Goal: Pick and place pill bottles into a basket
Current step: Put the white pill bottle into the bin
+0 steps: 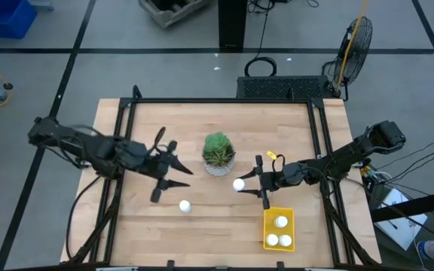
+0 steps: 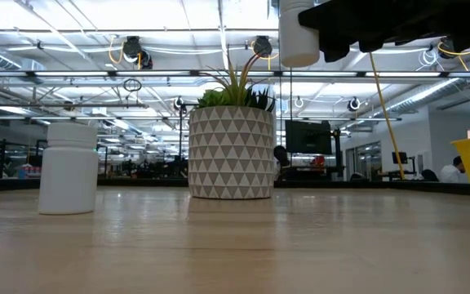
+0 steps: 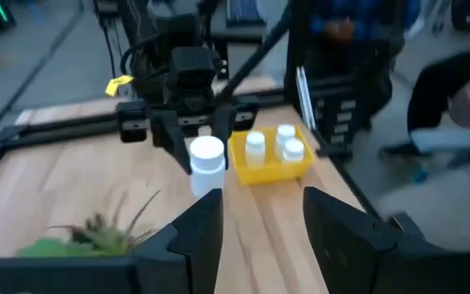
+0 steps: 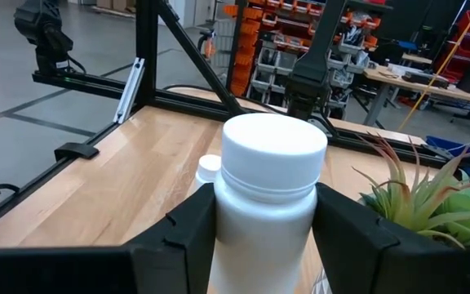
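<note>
From overhead I look straight down on the pale wooden table (image 1: 217,218); my low camera sits at tabletop level. Both show the triangle-patterned white plant pot (image 1: 218,167).

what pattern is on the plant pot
A grey and white triangle pattern covers the plant pot, clearest in the low view.
</note>
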`<action>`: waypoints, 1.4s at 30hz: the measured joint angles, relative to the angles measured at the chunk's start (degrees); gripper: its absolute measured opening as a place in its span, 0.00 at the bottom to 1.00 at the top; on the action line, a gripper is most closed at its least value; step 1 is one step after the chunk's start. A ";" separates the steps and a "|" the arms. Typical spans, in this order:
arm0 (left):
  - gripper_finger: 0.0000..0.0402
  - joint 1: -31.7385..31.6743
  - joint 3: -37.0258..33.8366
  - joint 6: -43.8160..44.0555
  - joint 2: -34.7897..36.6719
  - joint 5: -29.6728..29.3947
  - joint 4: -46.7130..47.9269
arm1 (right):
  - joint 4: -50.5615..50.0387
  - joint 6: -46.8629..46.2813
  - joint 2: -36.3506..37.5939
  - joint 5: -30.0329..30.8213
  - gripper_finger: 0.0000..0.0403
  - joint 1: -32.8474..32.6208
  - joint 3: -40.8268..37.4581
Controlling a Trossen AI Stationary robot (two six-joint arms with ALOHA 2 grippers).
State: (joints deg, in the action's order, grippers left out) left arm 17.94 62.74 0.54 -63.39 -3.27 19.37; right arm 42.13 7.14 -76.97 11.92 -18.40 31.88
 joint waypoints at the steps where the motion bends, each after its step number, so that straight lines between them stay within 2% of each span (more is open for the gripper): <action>1: 0.44 -0.23 -4.42 0.02 0.59 0.02 -5.80 | 0.01 -0.01 0.00 0.00 0.40 -0.01 0.00; 6: 0.44 -1.80 -21.26 1.21 -0.36 0.24 -32.83 | 0.45 -0.44 0.00 0.00 0.40 0.01 0.00; 9: 0.44 -2.83 -27.97 2.48 -3.09 0.71 -45.08 | 1.34 -0.39 0.00 -0.11 0.40 0.01 0.00; 12: 0.44 -3.55 -30.60 5.28 -7.67 1.00 -53.01 | 2.34 -0.35 0.00 -0.22 0.40 0.01 0.00; 18: 0.44 -3.83 -27.73 4.41 -18.36 0.86 -58.94 | 3.18 -0.34 -0.02 -1.72 0.40 0.01 0.00; 22: 0.44 -4.17 -23.79 2.46 -23.44 3.07 -60.69 | 5.29 0.06 -0.02 -1.73 0.40 0.01 0.00; 30: 0.44 -4.38 -18.16 2.16 -29.40 4.45 -60.66 | 6.93 0.42 -0.02 -3.20 0.40 0.01 0.00; 34: 0.44 -4.38 -16.52 1.52 -32.15 4.79 -63.57 | 6.92 0.42 -0.02 -3.21 0.40 0.01 0.00; 42: 0.44 -4.46 -14.91 -0.24 -33.53 4.56 -63.42 | 7.13 0.46 0.00 -3.43 0.40 -0.03 0.00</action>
State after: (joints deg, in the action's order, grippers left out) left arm 13.47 47.83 0.30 -96.92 1.29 -44.05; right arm 49.27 7.60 -76.97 8.49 -18.44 31.88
